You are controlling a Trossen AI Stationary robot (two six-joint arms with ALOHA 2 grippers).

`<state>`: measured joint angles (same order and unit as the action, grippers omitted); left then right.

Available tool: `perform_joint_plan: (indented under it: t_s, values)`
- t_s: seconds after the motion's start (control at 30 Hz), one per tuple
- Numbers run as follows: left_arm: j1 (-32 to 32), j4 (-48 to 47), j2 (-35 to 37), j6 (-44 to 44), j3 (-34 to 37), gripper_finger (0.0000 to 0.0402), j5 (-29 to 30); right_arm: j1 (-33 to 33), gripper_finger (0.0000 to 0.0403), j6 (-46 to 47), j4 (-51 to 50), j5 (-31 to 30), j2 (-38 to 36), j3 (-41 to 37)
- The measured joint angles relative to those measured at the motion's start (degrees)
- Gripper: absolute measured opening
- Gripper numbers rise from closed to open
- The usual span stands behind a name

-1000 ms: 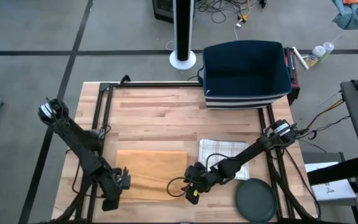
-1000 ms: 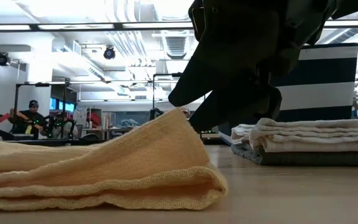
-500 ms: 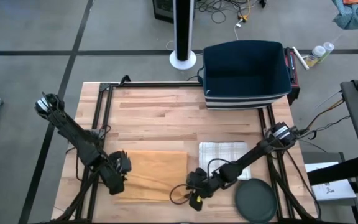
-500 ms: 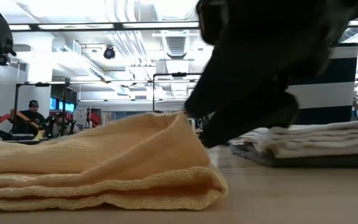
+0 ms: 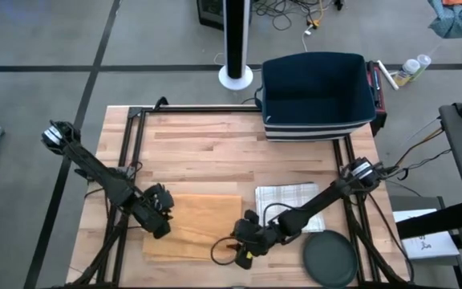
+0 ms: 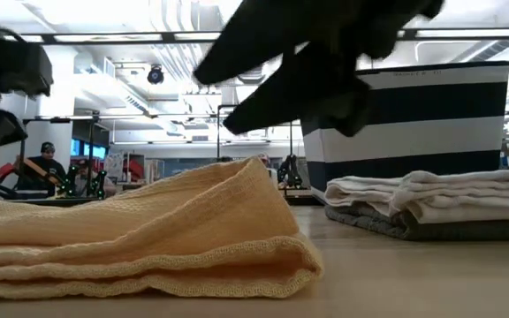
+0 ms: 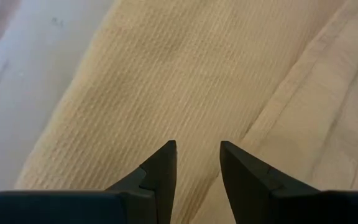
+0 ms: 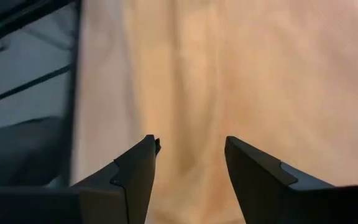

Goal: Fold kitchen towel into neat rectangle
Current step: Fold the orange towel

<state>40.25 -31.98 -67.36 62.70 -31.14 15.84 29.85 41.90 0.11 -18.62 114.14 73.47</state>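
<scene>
A: Where's the towel (image 5: pixel 192 226)?
B: Folded flat, near side of the counter (image 5: pixel 199 144).
A: The claws?
B: Left claw (image 5: pixel 160 218) and right claw (image 5: pixel 237 245) flank it, both parted, holding nothing.

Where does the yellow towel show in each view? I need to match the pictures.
High: yellow towel at the table's front, between both grippers.
Low: left foreground.
Left wrist: fills most of the picture.
Right wrist: fills most of it.
Shared landmark: striped bin, behind the towel in low view.
</scene>
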Motion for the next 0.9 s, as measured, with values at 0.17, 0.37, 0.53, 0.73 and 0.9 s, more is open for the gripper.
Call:
perform_joint_plan:
  t_s: [0.17, 0.37, 0.53, 0.73, 0.9]
  values:
    - [-2.2, 1.2, -2.1, -0.2, 0.0, 0.0114, -2.6, -0.4, 0.0186, 0.9, 0.0, 6.1, 2.8, 0.1]
    - [-2.2, 0.2, -3.7, -1.1, 0.0, 0.0114, -7.6, 2.0, 0.0186, 1.4, -1.7, 15.7, 5.4, 4.0]
    - [-2.2, -1.8, -2.2, -1.2, 0.1, 0.0114, -7.6, 2.9, 0.0185, 1.5, -7.9, 16.1, 5.6, 6.7]
    - [-2.0, -0.5, -0.8, -1.0, 0.1, 0.0114, -7.8, 2.3, 0.0185, -1.5, -10.4, 14.1, 5.4, 8.5]
    - [-0.8, 1.1, -1.7, -1.5, 0.1, 0.0114, -8.9, 1.2, 0.0185, -5.5, -10.5, 10.9, 5.3, 9.3]
